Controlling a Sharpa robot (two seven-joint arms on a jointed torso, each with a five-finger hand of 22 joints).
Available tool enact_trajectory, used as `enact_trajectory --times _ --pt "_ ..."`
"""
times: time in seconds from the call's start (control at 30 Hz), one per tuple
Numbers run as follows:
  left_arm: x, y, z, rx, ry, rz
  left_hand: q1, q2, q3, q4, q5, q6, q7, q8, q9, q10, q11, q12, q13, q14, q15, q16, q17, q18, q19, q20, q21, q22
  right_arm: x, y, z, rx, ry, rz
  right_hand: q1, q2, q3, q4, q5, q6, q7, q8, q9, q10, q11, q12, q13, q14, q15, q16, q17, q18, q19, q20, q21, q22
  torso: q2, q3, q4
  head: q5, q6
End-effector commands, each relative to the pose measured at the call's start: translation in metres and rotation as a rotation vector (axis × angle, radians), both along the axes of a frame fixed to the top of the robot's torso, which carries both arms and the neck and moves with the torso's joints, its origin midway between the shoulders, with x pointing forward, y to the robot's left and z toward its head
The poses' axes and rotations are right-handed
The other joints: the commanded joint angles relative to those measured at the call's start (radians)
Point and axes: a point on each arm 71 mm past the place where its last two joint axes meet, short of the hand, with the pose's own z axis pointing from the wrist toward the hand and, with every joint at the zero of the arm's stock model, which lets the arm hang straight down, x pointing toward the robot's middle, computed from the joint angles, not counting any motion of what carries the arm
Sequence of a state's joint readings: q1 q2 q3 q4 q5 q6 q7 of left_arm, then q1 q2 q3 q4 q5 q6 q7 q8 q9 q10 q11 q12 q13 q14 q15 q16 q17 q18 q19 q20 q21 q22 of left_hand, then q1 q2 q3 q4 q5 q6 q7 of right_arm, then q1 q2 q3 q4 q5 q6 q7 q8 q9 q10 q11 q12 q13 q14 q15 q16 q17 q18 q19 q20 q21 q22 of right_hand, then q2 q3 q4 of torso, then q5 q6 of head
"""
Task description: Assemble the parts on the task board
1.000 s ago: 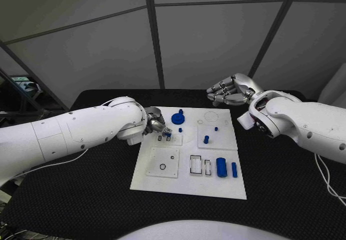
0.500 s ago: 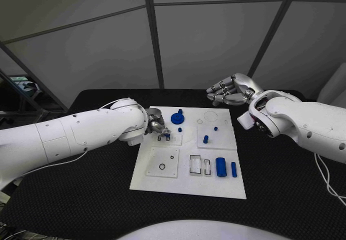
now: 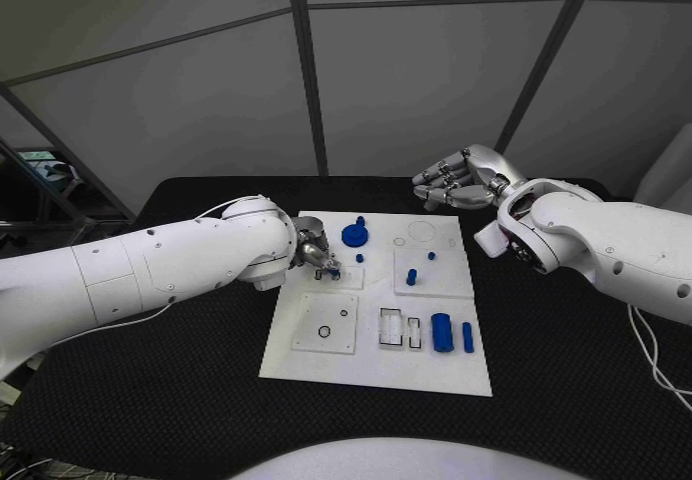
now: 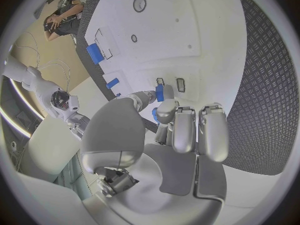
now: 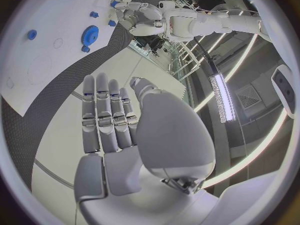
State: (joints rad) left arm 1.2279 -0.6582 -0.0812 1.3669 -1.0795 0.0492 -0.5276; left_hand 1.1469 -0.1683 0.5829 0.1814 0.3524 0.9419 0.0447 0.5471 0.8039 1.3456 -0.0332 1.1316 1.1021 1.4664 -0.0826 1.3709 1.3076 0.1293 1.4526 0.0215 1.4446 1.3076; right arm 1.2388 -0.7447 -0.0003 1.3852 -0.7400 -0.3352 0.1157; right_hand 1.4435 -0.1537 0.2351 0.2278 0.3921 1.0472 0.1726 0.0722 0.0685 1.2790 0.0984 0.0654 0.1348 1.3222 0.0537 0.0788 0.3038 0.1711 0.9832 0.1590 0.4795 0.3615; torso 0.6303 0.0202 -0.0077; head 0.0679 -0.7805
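The left hand (image 3: 315, 254) pinches a small blue part (image 4: 159, 92) over the upper left block of the task board (image 3: 378, 372), barely shifted from a second ago. The right hand (image 3: 459, 180) stays raised beyond the board's far edge, fingers apart, holding nothing. A blue gear (image 3: 355, 236) sits nearby.

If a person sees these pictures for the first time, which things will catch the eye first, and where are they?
The white rectangular task board lies in the middle of the black table, dotted with small blue parts, among them a round blue gear near its far edge. The silver left hand reaches over the board's left side and pinches a small blue piece above two small slots. The silver right hand hangs beyond the board's far right corner, holding nothing.
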Motion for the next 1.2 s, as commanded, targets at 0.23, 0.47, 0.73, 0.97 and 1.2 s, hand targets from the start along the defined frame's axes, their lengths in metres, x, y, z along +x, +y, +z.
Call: enact_trajectory --times 0.23,0.47,0.73,0.97,1.2 --pt "-0.0028 -0.0034 -0.0020 0.037 0.016 -0.044 -0.008 0.004 0.188 -0.182 0.007 0.004 -0.004 0.005 0.001 0.009 0.000 0.005 0.000 0.053 -0.006 -0.004 0.093 -0.082 0.007 0.003 0.005 0.054 0.0002 0.0015 0.0010 0.000 -0.002 0.010 -0.011 0.001 0.003 0.002 0.003 -0.003 0.006 -0.004 -0.001 -0.003 0.005 -0.001 -0.002 0.005 -0.001 -0.006 -0.002 0.011 0.008 0.003 -0.007 -0.002 0.000 0.0005 -0.0002 -0.002 -0.003" --pt "-0.0040 -0.0034 -0.0028 0.046 0.025 -0.054 -0.008 0.004 0.188 -0.182 0.007 0.004 -0.004 0.006 0.001 0.009 0.000 0.005 -0.001 0.053 -0.006 -0.004 0.093 -0.082 0.007 0.003 0.005 0.054 0.0009 0.0009 0.0006 -0.001 -0.001 0.009 -0.011 0.001 0.003 0.002 0.003 -0.003 0.006 -0.004 -0.001 -0.003 0.005 -0.001 -0.002 0.005 -0.001 -0.006 -0.002 0.011 0.008 0.003 -0.007 -0.002 0.000 0.0002 0.0003 -0.004 -0.009" --pt "-0.0054 -0.0029 -0.0027 0.047 0.028 -0.059 -0.015 0.003 0.193 -0.188 0.016 0.006 -0.004 0.007 0.004 0.011 0.000 0.006 0.000 0.054 -0.006 -0.004 0.094 -0.082 0.007 0.003 0.005 0.054 0.0013 0.0004 0.0004 -0.003 -0.001 0.007 -0.011 0.001 0.003 0.002 0.003 -0.003 0.006 -0.004 -0.001 -0.003 0.005 -0.001 -0.002 0.005 -0.001 -0.006 -0.002 0.011 0.008 0.003 -0.007 -0.002 0.000 0.0001 0.0007 -0.002 -0.012" --pt "-0.0059 -0.0022 -0.0026 0.048 0.028 -0.058 -0.022 0.002 0.198 -0.194 0.027 0.008 -0.005 0.008 0.007 0.013 -0.001 0.007 0.001 0.054 -0.007 -0.004 0.094 -0.082 0.007 0.002 0.005 0.055 0.0016 0.0006 0.0002 -0.004 0.000 0.008 -0.011 0.002 0.004 0.002 0.005 -0.003 0.005 -0.003 -0.001 -0.003 0.005 -0.001 -0.002 0.006 -0.001 -0.007 -0.003 0.011 0.008 0.003 -0.008 -0.002 -0.001 0.0002 0.0002 -0.001 -0.013" --pt "-0.0056 -0.0020 -0.0026 0.048 0.028 -0.057 -0.030 0.002 0.202 -0.199 0.040 0.010 -0.005 0.009 0.010 0.014 -0.002 0.007 0.000 0.054 -0.007 -0.004 0.095 -0.083 0.008 0.002 0.006 0.057 0.0018 0.0010 0.0000 -0.004 0.001 0.008 -0.011 0.002 0.004 0.002 0.005 -0.003 0.005 -0.003 -0.001 -0.003 0.005 -0.001 -0.002 0.006 -0.001 -0.007 -0.003 0.011 0.008 0.003 -0.008 -0.002 0.000 0.0004 0.0002 0.000 -0.012"
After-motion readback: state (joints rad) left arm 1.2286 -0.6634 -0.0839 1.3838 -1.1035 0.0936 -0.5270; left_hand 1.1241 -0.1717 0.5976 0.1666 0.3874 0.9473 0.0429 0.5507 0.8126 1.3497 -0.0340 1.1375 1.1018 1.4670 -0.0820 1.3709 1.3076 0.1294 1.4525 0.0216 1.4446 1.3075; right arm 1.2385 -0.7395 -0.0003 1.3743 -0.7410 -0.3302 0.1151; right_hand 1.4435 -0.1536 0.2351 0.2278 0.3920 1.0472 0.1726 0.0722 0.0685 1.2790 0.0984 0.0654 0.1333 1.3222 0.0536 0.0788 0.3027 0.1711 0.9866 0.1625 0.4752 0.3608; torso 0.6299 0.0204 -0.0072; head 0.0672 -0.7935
